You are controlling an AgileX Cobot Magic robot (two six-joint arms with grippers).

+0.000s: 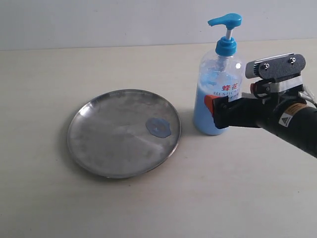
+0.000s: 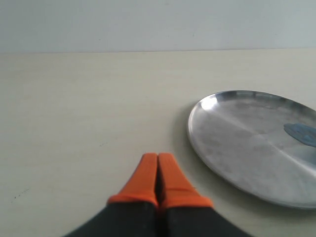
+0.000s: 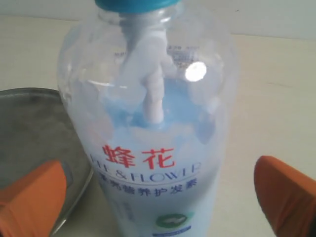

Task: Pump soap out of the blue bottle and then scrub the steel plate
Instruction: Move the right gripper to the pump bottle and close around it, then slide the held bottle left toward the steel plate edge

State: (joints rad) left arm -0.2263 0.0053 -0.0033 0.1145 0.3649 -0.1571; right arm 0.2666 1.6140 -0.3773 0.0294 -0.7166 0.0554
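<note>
The blue bottle [image 1: 218, 87] stands upright on the table, just right of the steel plate [image 1: 106, 136], its spout pointing left toward the plate. A pale blue blob of soap [image 1: 158, 127] lies on the plate's right side. My right gripper [image 1: 217, 110] is open at the bottle's lower body. In the right wrist view the bottle [image 3: 153, 148] fills the space between the orange fingertips [image 3: 32, 197], with a small gap on each side. My left gripper [image 2: 158, 159] is shut on nothing and hovers over bare table left of the plate [image 2: 237, 143], where the soap [image 2: 302, 133] also shows.
The pale tabletop [image 1: 237, 198] runs back to a light wall [image 1: 99, 20]. The right arm's black body [image 1: 292, 124] reaches in from the right edge. The left arm does not show in the exterior view.
</note>
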